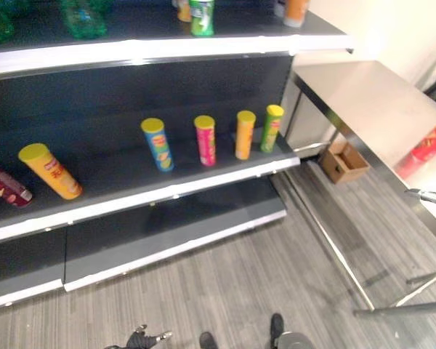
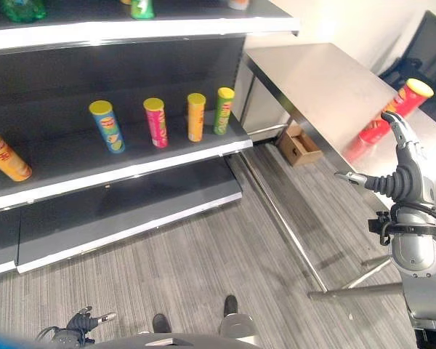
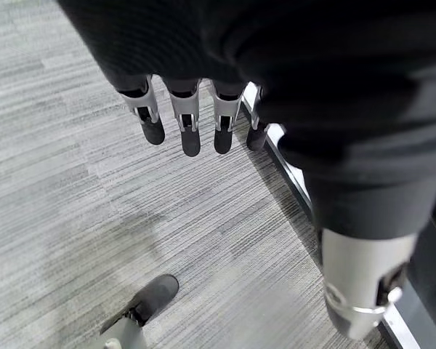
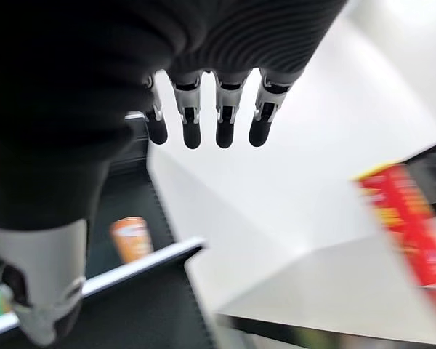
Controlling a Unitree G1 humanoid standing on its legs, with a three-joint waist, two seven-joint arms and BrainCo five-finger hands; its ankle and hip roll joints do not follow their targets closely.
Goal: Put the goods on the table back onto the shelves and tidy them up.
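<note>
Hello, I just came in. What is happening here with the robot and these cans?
The robot is restocking a shelf from a steel table. One red tube can is on the table, and the right hand is raised beside it with fingers open, not holding it. The left hand hangs low over the floor, open and empty. On the middle shelf stand a blue can, a pink can, an orange can and a green can.
</note>
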